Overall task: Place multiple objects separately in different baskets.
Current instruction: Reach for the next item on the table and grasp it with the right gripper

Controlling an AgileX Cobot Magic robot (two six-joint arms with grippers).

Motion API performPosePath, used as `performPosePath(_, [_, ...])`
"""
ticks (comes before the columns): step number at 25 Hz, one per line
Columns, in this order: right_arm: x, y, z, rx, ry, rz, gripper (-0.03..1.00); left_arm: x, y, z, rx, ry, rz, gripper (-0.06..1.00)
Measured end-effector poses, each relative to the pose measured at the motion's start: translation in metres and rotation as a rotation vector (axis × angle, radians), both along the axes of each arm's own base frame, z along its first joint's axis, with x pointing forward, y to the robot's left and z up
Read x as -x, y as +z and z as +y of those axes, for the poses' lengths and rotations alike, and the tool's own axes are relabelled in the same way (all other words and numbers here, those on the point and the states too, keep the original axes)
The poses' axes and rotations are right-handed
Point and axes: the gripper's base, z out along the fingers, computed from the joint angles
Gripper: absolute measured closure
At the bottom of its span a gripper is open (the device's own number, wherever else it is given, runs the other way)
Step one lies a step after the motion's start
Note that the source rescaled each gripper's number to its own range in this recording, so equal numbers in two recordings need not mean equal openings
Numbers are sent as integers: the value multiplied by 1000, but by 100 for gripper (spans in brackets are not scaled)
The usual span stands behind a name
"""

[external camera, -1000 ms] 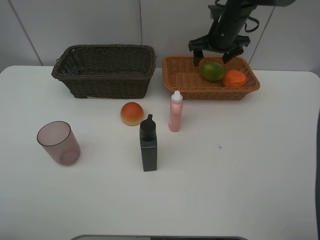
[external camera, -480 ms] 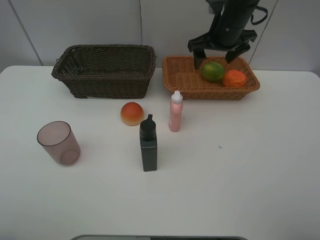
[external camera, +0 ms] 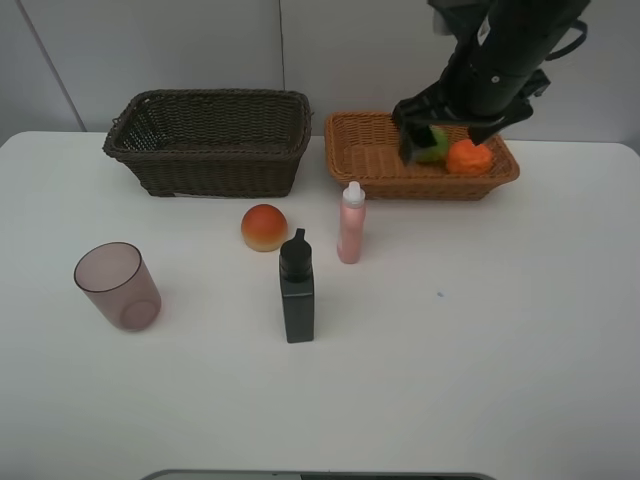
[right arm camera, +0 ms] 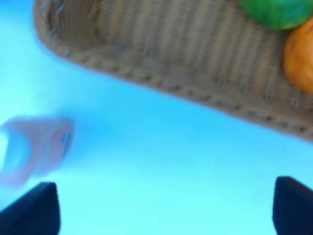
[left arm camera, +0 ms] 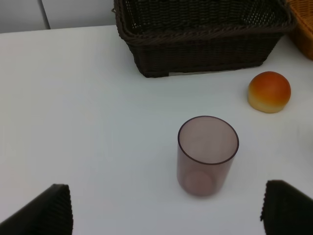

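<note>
Right jaws nearer now, agape over tan basket (external camera: 370, 160) with green citrus (external camera: 437, 151), tangerine (external camera: 468, 158); left jaws agape.

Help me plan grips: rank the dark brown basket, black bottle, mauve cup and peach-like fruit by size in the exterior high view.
1. dark brown basket
2. mauve cup, black bottle: alike; cup wider, bottle taller
3. peach-like fruit

Tangerine (external camera: 469, 157) in tan basket (external camera: 420, 189); peach (external camera: 264, 227) outside
</note>
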Motion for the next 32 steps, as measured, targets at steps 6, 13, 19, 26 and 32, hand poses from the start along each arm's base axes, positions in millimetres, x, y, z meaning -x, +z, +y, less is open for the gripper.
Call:
performPosePath(6, [41, -8, 9, 16, 87, 29, 11, 0, 0, 0, 0, 0, 0, -6])
performPosePath(13, [56, -7, 22, -37, 78, 5, 11, 0, 0, 0, 0, 0, 0, -6])
performPosePath(19, [49, -12, 31, -92, -3, 8, 11, 0, 0, 0, 0, 0, 0, -6])
performPosePath(26, [18, -24, 64, -57, -109, 101, 11, 0, 0, 0, 0, 0, 0, -6])
performPosePath(32, [-4, -30, 95, -58, -148, 118, 11, 0, 0, 0, 0, 0, 0, -6])
